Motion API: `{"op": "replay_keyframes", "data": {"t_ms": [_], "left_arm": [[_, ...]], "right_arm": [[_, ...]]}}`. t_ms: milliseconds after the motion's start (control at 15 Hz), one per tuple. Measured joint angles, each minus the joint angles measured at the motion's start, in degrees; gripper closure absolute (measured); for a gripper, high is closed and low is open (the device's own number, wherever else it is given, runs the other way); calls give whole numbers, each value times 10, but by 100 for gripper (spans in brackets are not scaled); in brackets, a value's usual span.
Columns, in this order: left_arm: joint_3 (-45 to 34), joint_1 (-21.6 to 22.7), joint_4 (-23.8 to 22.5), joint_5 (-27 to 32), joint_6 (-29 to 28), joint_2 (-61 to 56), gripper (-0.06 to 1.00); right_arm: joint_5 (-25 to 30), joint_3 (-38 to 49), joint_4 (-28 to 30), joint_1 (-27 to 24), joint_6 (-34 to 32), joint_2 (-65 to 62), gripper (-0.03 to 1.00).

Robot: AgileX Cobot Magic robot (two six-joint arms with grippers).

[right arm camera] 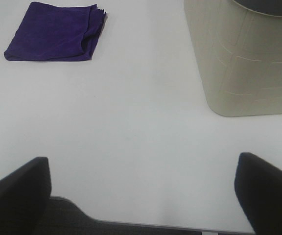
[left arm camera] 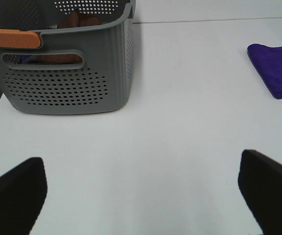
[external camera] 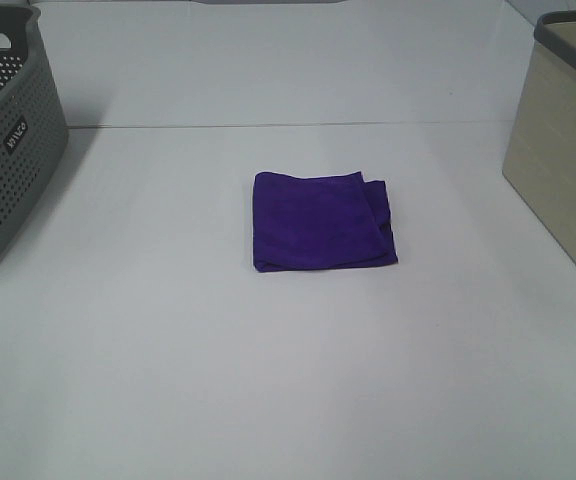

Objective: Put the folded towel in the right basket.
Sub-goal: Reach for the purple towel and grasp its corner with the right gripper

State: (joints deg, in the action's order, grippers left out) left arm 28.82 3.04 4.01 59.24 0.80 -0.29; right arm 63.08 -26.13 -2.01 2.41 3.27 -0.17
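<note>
A folded purple towel [external camera: 323,221] lies flat in the middle of the white table; it also shows in the left wrist view [left arm camera: 276,69] and the right wrist view [right arm camera: 55,37]. The right basket [external camera: 566,150] is beige with a dark grey rim and stands at the table's right edge; it also shows in the right wrist view [right arm camera: 246,63]. Neither arm shows in the high view. My left gripper [left arm camera: 141,196] is open and empty, far from the towel. My right gripper [right arm camera: 141,196] is open and empty, near the table's front edge, apart from towel and basket.
A grey perforated basket [external camera: 3,140] stands at the table's left edge; in the left wrist view [left arm camera: 65,63] it holds brown items and an orange handle. The table's front edge [right arm camera: 131,223] shows in the right wrist view.
</note>
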Motion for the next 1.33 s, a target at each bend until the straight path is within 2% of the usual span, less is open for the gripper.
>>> {"op": "replay_keyframes", "data": {"t_ms": [1333], "left_arm": [[0, 0, 0, 0, 0, 0, -5]], "right_arm": [[0, 0, 0, 0, 0, 0, -1]]}}
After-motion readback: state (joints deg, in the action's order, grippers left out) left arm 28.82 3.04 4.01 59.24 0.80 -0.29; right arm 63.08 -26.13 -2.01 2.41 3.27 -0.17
